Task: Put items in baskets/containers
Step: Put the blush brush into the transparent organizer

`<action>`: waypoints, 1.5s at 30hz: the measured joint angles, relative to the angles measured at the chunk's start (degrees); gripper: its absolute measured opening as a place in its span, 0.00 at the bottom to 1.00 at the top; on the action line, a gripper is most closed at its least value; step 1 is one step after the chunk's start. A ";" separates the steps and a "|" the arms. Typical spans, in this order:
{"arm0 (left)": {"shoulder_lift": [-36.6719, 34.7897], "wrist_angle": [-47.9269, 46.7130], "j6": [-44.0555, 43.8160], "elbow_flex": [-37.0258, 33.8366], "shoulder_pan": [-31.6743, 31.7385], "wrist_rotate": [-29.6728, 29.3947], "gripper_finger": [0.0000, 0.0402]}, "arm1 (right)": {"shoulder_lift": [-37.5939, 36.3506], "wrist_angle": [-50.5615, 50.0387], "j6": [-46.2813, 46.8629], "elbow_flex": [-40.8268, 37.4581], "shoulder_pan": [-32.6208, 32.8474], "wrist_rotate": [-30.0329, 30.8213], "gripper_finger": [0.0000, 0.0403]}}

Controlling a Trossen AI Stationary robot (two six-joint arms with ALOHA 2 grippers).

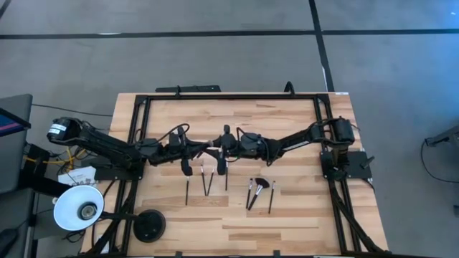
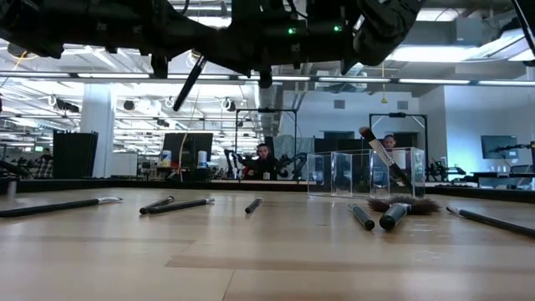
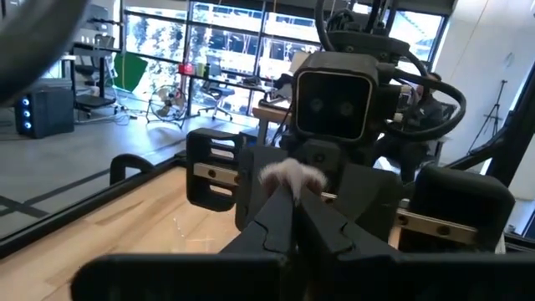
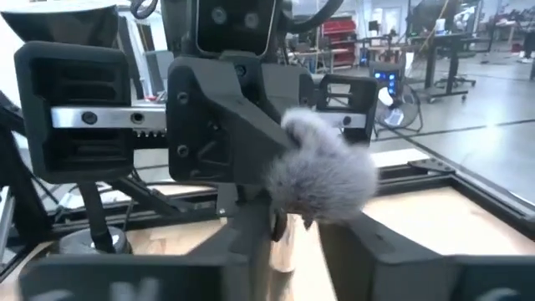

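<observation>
Both arms meet above the table's middle. My left gripper [image 1: 206,149] [image 3: 294,205] is shut on a makeup brush whose white fluffy head [image 1: 213,149] [image 4: 326,171] sticks out past its fingertips. My right gripper [image 1: 224,148] [image 4: 297,242] faces it, open, with its fingers apart on either side just below the head. Several slim dark brushes [image 1: 208,180] lie flat on the wood, among them a fan-headed one [image 1: 261,186] [image 2: 401,205]. The clear cup [image 2: 368,171] stands behind them with one brush [image 2: 380,155] leaning inside. My left gripper pinches the brush between its two fingers by the fluffy bristles [image 3: 288,174], coming level from the table's left. The brush is lifted clear. Its dark handle [image 2: 191,84] slants down and leftward below the gripper.
A white round lamp shade [image 1: 79,208] and a black round base [image 1: 149,226] sit at the table's near left corner. A black frame [image 1: 229,97] runs along the far and side edges. Bare wood [image 1: 287,229] lies near the front. People [image 2: 263,159] sit in the room beyond.
</observation>
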 joint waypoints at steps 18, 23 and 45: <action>0.08 -3.48 -0.08 -0.07 -0.14 0.53 0.30 | -12.47 -18.81 -4.43 -0.04 -0.01 5.72 0.09; 0.09 -7.49 -3.99 -0.07 -0.15 3.05 0.36 | -24.12 -44.83 -1.65 0.00 0.48 20.25 0.11; 0.07 -10.69 -10.05 0.00 -1.77 3.54 0.33 | -25.16 -40.74 9.67 -19.57 -8.15 26.29 0.12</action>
